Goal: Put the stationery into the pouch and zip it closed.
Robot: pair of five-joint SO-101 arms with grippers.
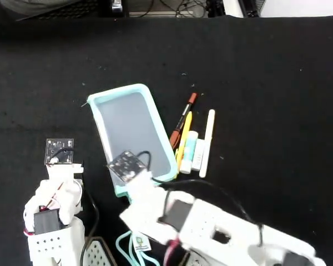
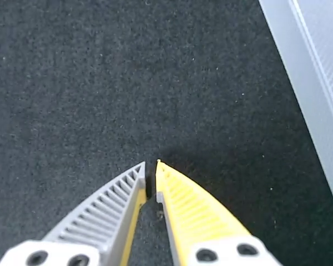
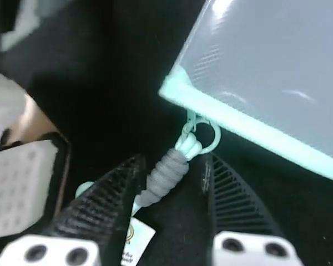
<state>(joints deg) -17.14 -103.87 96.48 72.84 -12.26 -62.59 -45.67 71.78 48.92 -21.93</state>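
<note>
A translucent pouch [image 1: 130, 130] with a teal rim lies at mid-table, one end toward the arms. Beside it, on the side away from the left arm, lies the stationery: an orange pen [image 1: 183, 119], a yellow pen [image 1: 184, 138], a teal-and-white tube [image 1: 191, 147] and a white stick [image 1: 206, 141]. The right arm [image 1: 200, 221] is at the pouch's near end. My right gripper [image 3: 172, 162] is open, with the grey zip pull [image 3: 166, 174] between its fingers, just short of the teal ring [image 3: 202, 136] on the pouch [image 3: 266, 72]. My left gripper [image 2: 151, 166] is shut and empty over bare cloth beside the pouch edge [image 2: 311, 83].
Black cloth [image 1: 266, 83] covers the table. A teal cord with a paper tag [image 1: 134, 244] trails from the pull toward the arm bases. A grey pad [image 1: 97, 252] lies between the two bases. Cables run along the far table edge [image 1: 155, 8].
</note>
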